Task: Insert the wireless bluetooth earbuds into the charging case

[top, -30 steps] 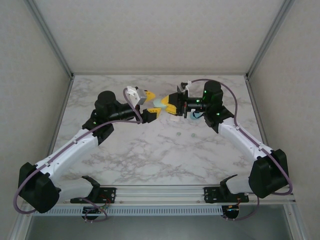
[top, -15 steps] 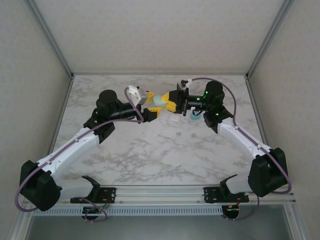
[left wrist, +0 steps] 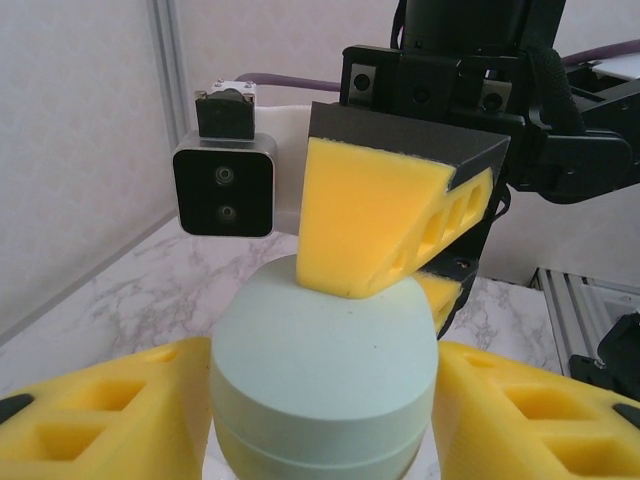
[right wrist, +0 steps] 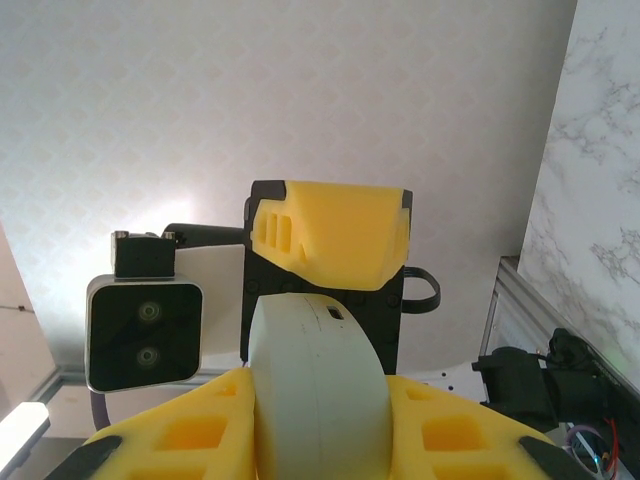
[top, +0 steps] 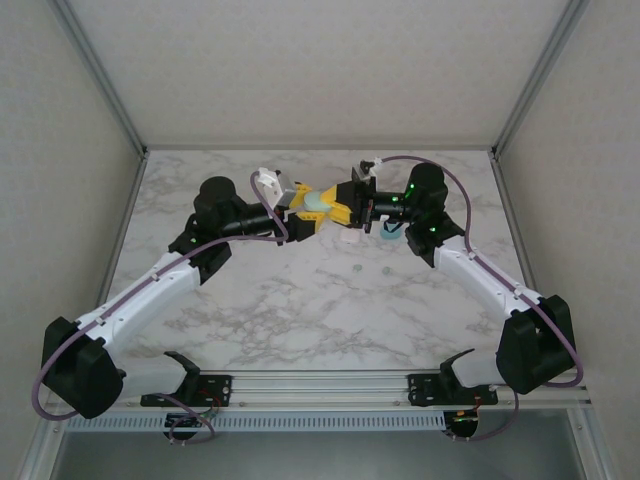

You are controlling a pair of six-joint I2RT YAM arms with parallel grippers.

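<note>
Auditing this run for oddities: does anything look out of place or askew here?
Nothing is spilled or damaged. The one oddity: the mint-green case hangs above the table, pinched by the left hand and right hand together, its lid shut, while two tiny buds lie loose on it.

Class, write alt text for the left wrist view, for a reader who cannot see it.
A round mint green case sits between the left gripper's yellow fingers. The right gripper reaches in from the far side, one yellow finger pressing on the case's top; its wrist camera and a marble table show behind.
</note>
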